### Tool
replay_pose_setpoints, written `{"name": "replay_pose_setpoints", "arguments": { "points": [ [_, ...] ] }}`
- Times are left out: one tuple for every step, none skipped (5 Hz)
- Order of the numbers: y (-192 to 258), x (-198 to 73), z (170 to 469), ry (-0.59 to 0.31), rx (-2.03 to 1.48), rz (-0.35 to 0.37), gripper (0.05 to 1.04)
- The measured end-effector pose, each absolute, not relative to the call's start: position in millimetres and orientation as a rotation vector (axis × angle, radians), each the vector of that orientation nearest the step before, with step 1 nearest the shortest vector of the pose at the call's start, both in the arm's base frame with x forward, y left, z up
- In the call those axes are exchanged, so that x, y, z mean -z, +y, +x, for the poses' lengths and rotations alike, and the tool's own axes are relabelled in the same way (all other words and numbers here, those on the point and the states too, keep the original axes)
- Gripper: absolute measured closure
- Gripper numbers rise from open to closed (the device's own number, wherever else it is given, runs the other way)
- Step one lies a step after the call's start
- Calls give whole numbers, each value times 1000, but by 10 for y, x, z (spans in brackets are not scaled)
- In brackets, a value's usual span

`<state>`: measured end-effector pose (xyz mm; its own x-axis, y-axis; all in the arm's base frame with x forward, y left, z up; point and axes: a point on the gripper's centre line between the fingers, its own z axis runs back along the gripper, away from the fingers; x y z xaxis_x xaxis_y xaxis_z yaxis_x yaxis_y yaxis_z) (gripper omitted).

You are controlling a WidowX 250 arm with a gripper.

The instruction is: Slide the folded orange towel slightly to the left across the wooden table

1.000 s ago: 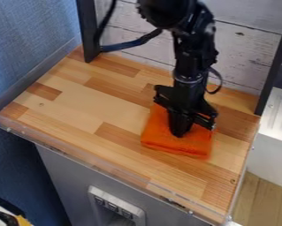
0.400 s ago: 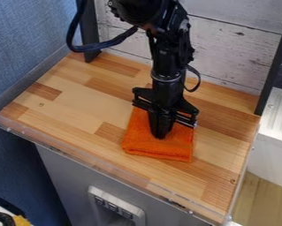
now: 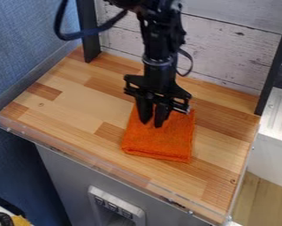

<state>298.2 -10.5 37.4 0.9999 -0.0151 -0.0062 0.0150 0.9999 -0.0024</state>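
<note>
Gripper (image 3: 152, 124): black, pointing down, two fingers slightly parted, holding nothing; over the far part of the cloth, contact uncertain. Orange cloth (image 3: 158, 143): folded, flat on the wooden counter (image 3: 72, 103); its bulk lies from the fingertips toward the front edge, long axis the same way. Beyond, frontward: clear guard (image 3: 101, 167). Behind: whitewashed plank wall (image 3: 226, 53).

No txt, brands, nos. or signs legible. Any markings on the white rectangular plastic panel w/ dark square inserts (image 3: 120, 204), low on the smooth grey cabinet front (image 3: 63, 174), are too sm. to read.
</note>
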Motion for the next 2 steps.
{"name": "replay_pose_setpoints", "arguments": {
  "points": [
    [64,-522,2958,-3,0,-2,304],
    [272,-667,2986,-11,-5,-7,91]
  ]
}}
